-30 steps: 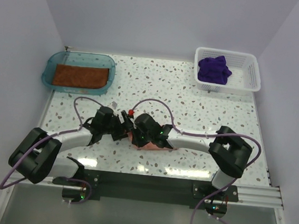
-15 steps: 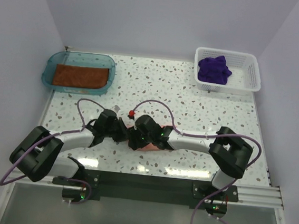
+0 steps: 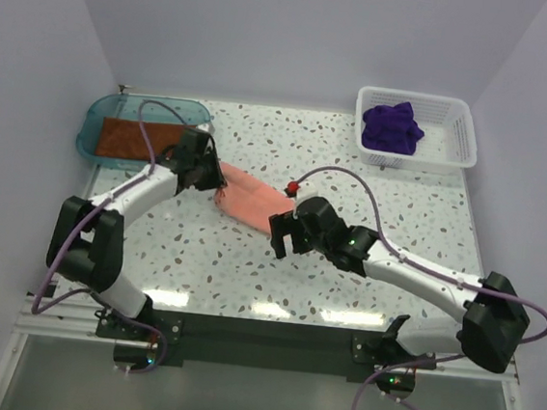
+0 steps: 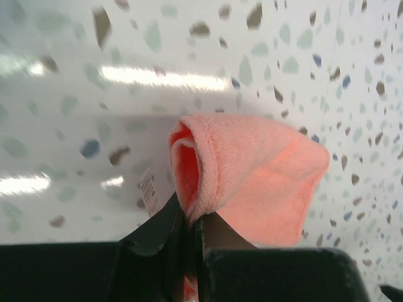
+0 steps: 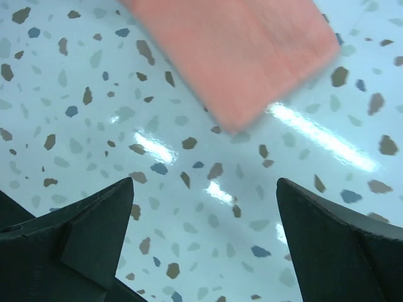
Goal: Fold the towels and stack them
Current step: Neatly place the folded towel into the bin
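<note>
A speckled terrazzo bench carries two black-and-white robot arms bolted at its near edge. The left arm reaches toward the far left corner, while the right arm stretches low across the bench from the near right corner toward the middle.

A white mesh basket sits in the far right corner, and a teal translucent tray sits in the far left corner.

The salmon pink towel runs as a long folded strip from just beside the tray toward the centre of the bench. Whether its length rests on the surface or hangs just above it cannot be told. The rust brown towel lies flat inside the tray, partly hidden by the left arm's cable and wrist. The purple towel is bunched in a heap inside the basket.

The left claw pinches a doubled-over edge of the salmon pink towel at the strip's tray-side end, its dark fingers pressed together on the cloth. The right claw is spread wide and holds nothing. It sits just beside the strip's other end, and speckled bench shows between its fingertips in the wrist view.
</note>
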Controlling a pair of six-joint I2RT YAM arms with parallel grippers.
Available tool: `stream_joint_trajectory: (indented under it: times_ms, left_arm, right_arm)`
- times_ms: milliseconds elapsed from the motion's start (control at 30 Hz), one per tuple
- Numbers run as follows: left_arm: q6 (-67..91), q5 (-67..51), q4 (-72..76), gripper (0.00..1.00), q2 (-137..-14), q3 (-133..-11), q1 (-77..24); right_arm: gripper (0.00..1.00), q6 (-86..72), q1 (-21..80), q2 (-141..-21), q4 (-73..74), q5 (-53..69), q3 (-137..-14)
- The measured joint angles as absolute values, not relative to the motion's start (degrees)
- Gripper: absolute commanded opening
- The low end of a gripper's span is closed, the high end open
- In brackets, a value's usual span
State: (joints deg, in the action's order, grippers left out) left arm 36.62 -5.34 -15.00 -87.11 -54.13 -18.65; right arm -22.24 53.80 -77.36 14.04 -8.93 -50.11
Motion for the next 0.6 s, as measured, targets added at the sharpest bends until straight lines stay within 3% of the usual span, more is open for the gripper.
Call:
stream_joint_trajectory:
  times_ms: [233,600]
  left_arm:
    - [25.6,-0.3,-25.7,0.00,-100.1,-80.5,-11.0]
    - [13.9,5.7,-42.2,0.00,-117.6,-116.2,-1.5]
  right_arm:
    - [0.99,-19.2,51.4,-69.9,21.3,-13.0,-48.9]
    - [0.99,-16.1,50.1,-70.9,24.2,-14.3,-48.5]
